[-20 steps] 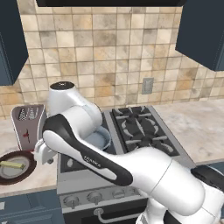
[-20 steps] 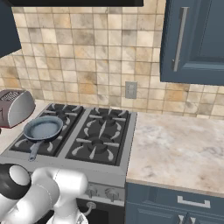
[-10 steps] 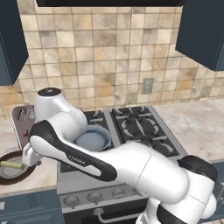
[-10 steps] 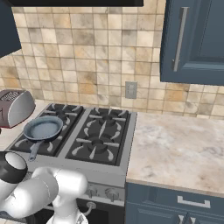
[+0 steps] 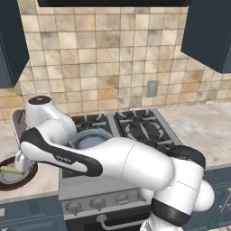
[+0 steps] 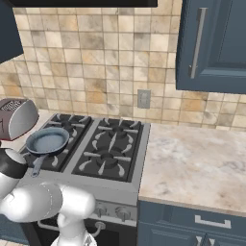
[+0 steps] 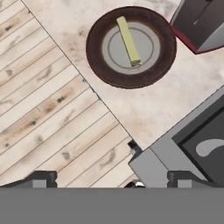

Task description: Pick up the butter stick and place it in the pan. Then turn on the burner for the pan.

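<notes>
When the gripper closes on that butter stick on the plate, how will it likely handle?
The butter stick is a thin flat-sided bar, so it probably won't roll. It looks small, likely light. Lying flat on the dark plate, its smooth faces may slide if pushed rather than squeezed.

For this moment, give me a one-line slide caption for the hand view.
Open gripper looks down on the butter stick lying on a dark-brown plate on the counter beside the stove.
</notes>
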Available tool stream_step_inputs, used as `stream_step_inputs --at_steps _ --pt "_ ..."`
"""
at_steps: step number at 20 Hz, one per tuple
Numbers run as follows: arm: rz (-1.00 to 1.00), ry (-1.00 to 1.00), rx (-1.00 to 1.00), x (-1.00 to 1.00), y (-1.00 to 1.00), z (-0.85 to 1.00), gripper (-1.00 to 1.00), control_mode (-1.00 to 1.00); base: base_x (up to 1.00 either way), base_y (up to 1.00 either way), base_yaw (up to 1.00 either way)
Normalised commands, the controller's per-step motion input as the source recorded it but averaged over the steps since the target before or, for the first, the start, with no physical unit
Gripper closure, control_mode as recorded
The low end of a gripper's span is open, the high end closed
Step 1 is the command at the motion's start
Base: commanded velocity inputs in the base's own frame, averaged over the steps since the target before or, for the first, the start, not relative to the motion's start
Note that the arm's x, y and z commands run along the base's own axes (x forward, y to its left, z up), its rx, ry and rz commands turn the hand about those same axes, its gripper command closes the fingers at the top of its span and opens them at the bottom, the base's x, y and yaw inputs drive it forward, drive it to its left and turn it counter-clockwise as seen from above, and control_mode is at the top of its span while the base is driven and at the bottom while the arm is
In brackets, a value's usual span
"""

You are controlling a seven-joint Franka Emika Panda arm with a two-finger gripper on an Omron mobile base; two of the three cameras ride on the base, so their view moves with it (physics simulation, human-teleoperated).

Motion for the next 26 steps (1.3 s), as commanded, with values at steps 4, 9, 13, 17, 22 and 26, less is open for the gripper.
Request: stream_step_inputs --at_steps 4,9,13,17,22,26 --pt "0.02 0.0 -0.03 0.22 0.35 -0.29 -1.0 -1.0 0.0 0.0 0.0" --pt "0.01 0.0 -0.02 0.24 0.37 -0.09 -1.0 -1.0 0.0 0.0 0.0" --pt "0.0 0.01 -0.04 0.29 0.42 -0.09 -1.0 -1.0 0.0 0.0 0.0" --pt "0.0 0.0 -0.08 0.31 0.41 -0.14 -1.0 -1.0 0.0 0.0 0.0" --pt "0.0 0.0 -0.09 0.33 0.32 -0.12 -1.0 -1.0 0.0 0.0 0.0" --pt "0.0 0.04 -0.02 0.29 0.17 -0.04 -1.0 -1.0 0.0 0.0 0.0"
